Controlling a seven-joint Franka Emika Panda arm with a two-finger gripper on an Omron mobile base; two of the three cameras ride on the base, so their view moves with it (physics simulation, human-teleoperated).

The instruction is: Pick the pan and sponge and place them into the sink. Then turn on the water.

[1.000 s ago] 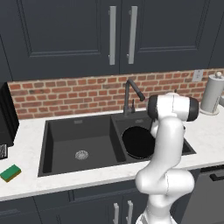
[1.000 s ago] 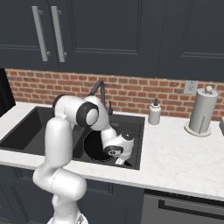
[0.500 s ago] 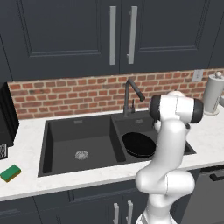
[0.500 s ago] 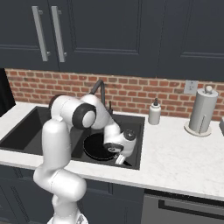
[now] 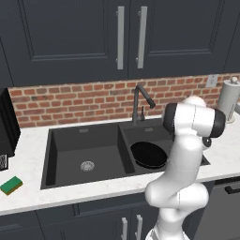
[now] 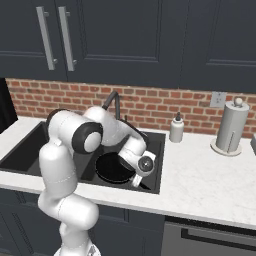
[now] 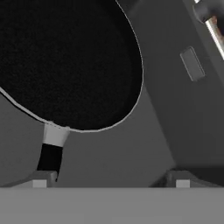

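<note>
While the left base view gives us the sponge lying on the white surface left of the sink, well apart from the arm, the right base view gives us a soap bottle and a paper towel roll to the right of the sink. We count one pan, one sponge, two basins and one gooseneck faucet. Our pan lies flat in the right basin, its handle pointing toward the hand camera. Our arm folds forward and down over that basin, with the pincer low at the near edge. Its tips stand wide apart, holding nothing, just beside the handle.
</note>
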